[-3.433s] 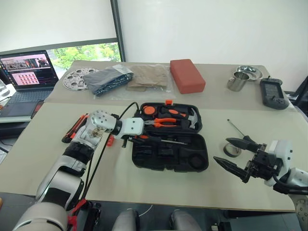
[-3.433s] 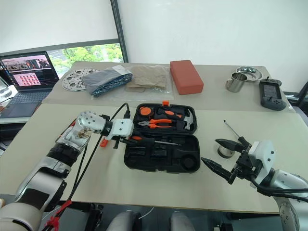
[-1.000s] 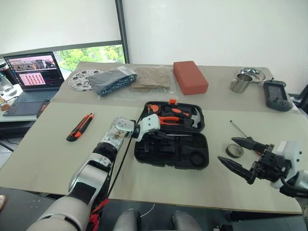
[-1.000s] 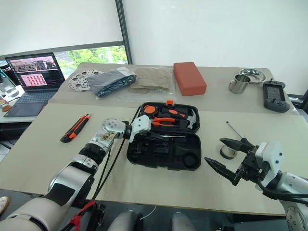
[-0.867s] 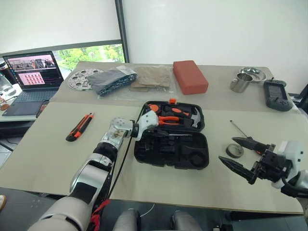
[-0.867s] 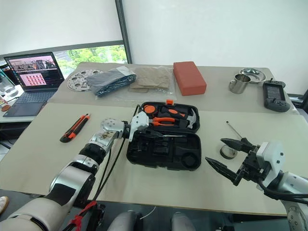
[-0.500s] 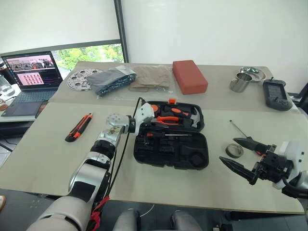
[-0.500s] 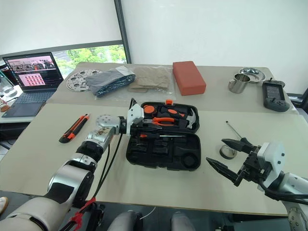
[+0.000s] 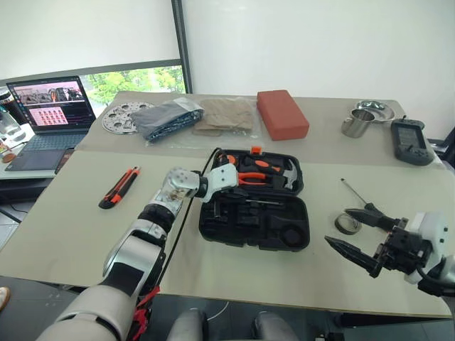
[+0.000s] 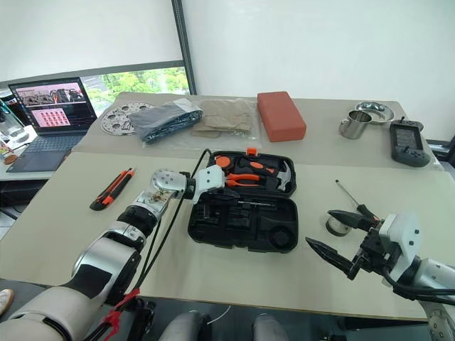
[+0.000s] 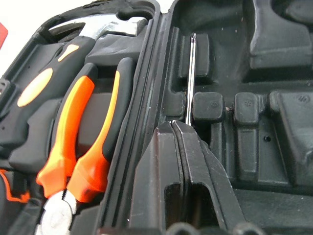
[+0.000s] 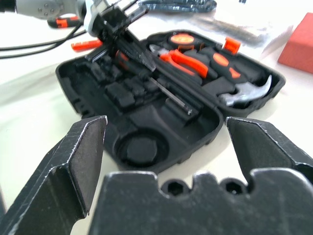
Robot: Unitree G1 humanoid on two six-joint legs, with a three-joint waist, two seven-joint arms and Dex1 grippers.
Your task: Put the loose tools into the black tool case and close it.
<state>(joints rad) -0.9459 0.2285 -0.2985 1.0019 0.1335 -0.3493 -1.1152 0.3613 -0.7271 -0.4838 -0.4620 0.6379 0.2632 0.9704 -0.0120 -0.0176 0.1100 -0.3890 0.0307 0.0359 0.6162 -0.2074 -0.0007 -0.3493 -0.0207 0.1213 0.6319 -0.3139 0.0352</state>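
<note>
The black tool case (image 9: 254, 206) lies open in the middle of the near table, lid half on the far side with the pliers (image 9: 250, 177) and hammer (image 9: 283, 172) already seated. The left gripper (image 11: 183, 161) sits at the case's left end with its fingers closed on nothing, over a screwdriver (image 11: 190, 78) whose shaft lies along a slot near the hinge; the handle is hidden behind the fingers, so whether it is fully bedded is hard to say. If it is left riding proud of its recess, it could roll out or block the lid later.

The right gripper (image 10: 340, 244) hovers wide open and empty over the near right of the table. Just beyond it lie the tape roll (image 9: 346, 224) and a slim screwdriver (image 9: 353, 192); a careless descent could knock the roll away or skid the thin shaft out of reach.

The utility knife (image 9: 119, 187) lies well to the left of the case, not yet collected.

The small all-orange screwdriver lies on the table just off the case's left end.
</note>
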